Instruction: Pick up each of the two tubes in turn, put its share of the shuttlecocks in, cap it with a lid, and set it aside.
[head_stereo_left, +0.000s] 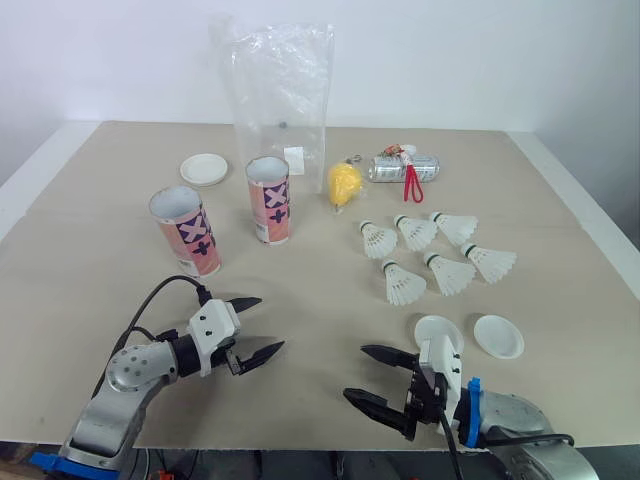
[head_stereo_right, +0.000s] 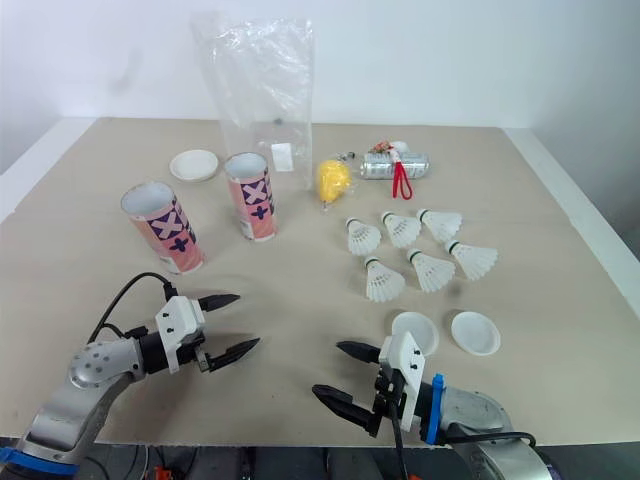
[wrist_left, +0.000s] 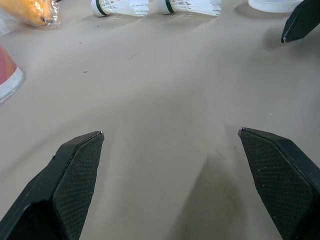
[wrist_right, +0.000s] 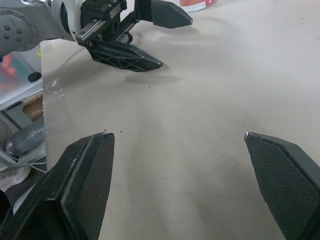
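Observation:
Two pink-and-white tubes with blue marks stand open-topped on the tan table: one (head_stereo_left: 186, 230) is upright at the left, the other (head_stereo_left: 269, 198) beside it. Several white shuttlecocks (head_stereo_left: 430, 252) lie in a cluster at the right. One white lid (head_stereo_left: 204, 168) rests behind the tubes, and two more lids (head_stereo_left: 438, 332) (head_stereo_left: 498, 336) lie near the front right. My left gripper (head_stereo_left: 271, 322) hovers open over bare table in front of the tubes. My right gripper (head_stereo_left: 354, 371) is open too, near the front edge, left of the two lids. Neither holds anything.
A clear plastic bag (head_stereo_left: 280, 90) stands behind the right-hand tube. A yellow object (head_stereo_left: 344, 184) and a silver packet with a red cord (head_stereo_left: 405, 167) lie at the back centre. The table's front edge runs just below both grippers.

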